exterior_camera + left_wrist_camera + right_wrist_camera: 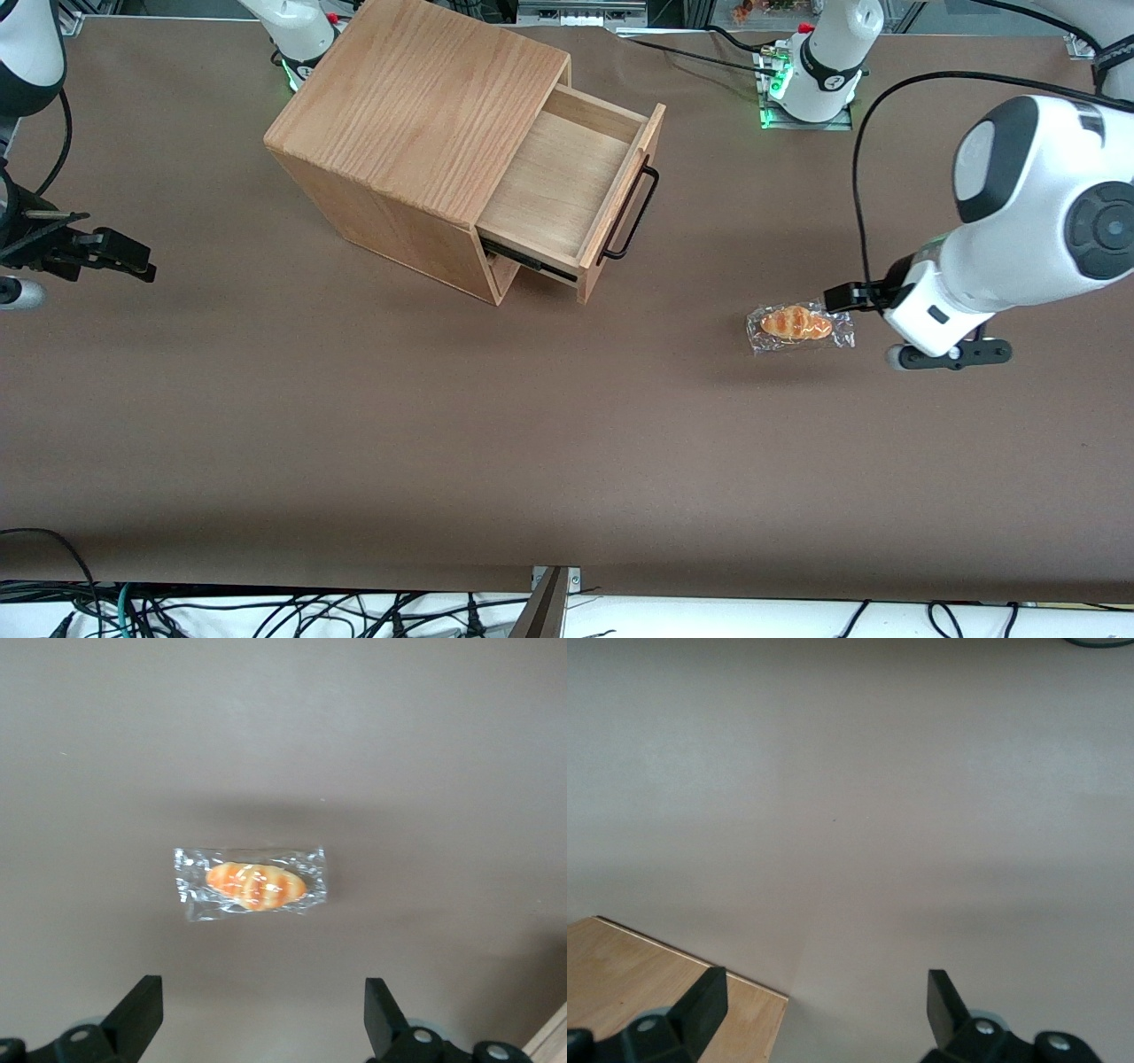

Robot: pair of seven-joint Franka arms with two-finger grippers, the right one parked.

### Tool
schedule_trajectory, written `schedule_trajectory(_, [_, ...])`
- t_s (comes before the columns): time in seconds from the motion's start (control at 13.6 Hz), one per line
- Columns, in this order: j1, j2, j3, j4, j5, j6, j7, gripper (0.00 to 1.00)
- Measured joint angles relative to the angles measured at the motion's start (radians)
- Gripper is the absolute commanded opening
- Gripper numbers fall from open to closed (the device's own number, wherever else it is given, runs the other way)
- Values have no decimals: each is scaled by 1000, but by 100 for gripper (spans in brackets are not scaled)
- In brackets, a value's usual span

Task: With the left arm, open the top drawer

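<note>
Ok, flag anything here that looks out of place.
Nothing damaged or spilled. The top drawer stands pulled out and empty. A wrapped bread roll lies loose on the table, below the gripper, whose fingers are open.

The flat brown matte table (354,425) carries a cube-shaped light-oak wooden box (416,115) and, toward the working arm's end, a small orange bread roll in clear plastic wrap (797,324). The left arm's black gripper (261,1014) hangs spread wide above that roll.
</note>
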State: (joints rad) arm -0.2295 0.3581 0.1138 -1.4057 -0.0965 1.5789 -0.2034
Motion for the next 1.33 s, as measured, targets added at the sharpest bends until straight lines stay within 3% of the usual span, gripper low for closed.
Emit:
schedule_trajectory(1.03, [158, -34, -38, 0, 0, -46, 76, 100])
schedule_trajectory(1.33, [200, -36, -37, 6, 66, -41, 132, 100])
